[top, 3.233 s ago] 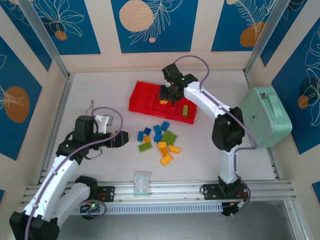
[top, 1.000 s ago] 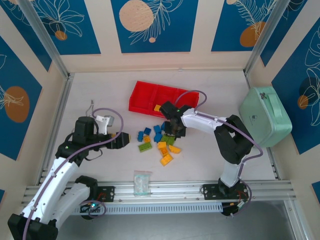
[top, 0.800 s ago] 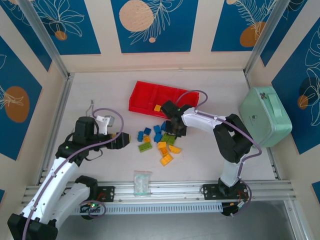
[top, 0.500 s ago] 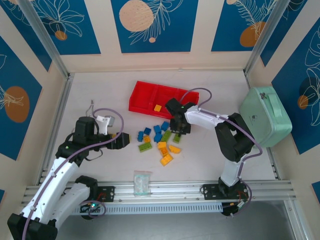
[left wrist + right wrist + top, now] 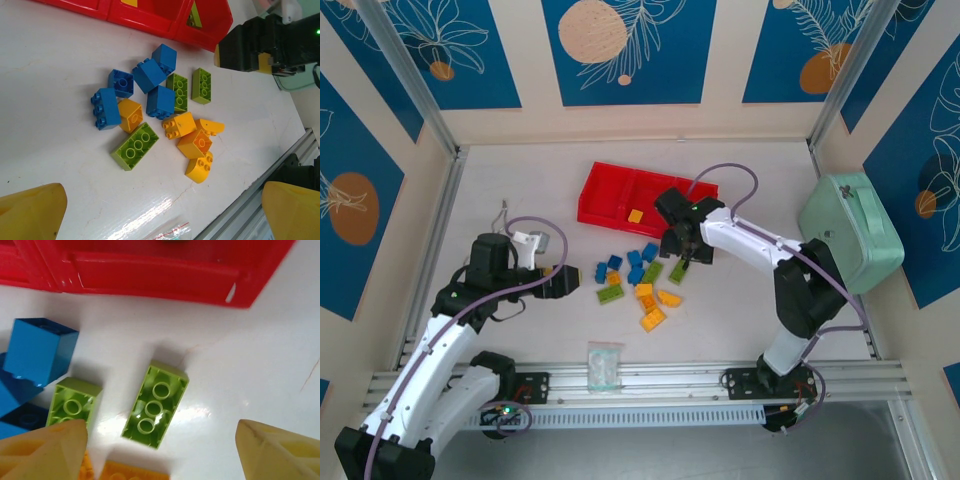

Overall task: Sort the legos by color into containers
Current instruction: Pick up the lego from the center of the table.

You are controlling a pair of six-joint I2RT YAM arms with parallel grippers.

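The right gripper (image 5: 682, 250) hangs low over the table just in front of the red tray (image 5: 605, 190), at the tray's right end. In the right wrist view its jaws stand well apart and grip nothing (image 5: 160, 450). A lime-green brick (image 5: 156, 405) lies hollow side up on the white tabletop between the two yellow fingers (image 5: 45, 450), touching neither of them. It sits just clear of the tray's near wall (image 5: 150, 270). A second lime brick (image 5: 74, 402) lies just to its left, and a blue brick (image 5: 40, 350) sits beyond that one, nearer the tray. From above, the loose legos (image 5: 640, 280) form a small cluster of blue, lime and orange-yellow pieces on the table, between the two arms and near the tray's front edge. One orange brick (image 5: 635, 215) rests in the tray's middle compartment. The left wrist view shows a lime piece (image 5: 194, 20) in the end compartment beside the right arm. The left gripper (image 5: 568, 280) hovers left of the cluster with its jaws spread as wide as they go and nothing between them (image 5: 161, 215). A mint-green case (image 5: 850, 235) stands at the table's right side, and a clear bag (image 5: 604, 364) lies near the front rail.
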